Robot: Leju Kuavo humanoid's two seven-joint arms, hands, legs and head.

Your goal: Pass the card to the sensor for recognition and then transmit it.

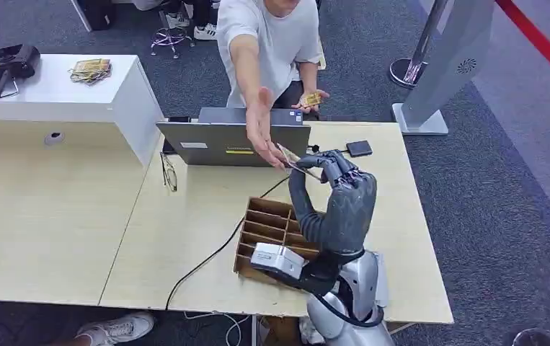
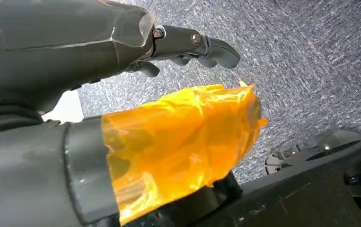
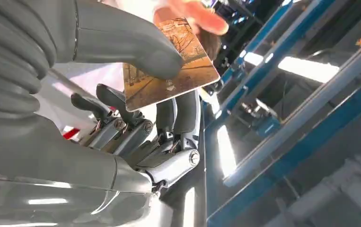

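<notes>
- While the card [image 3: 169, 71] is pinched between thumb and fingers of the right hand [image 1: 329, 167], raised over the table [image 1: 185, 238], a person's hand [image 1: 261, 126] touches it.
- If released early, 1 card could be dropped.
- Left hand [image 2: 188, 45], hanging low, holds nothing, fingers loosely curled.

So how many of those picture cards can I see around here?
At least 3. One card in the robot's right hand, one card in the person's other hand, and a stack of cards on the white cabinet, uncountable.
</notes>
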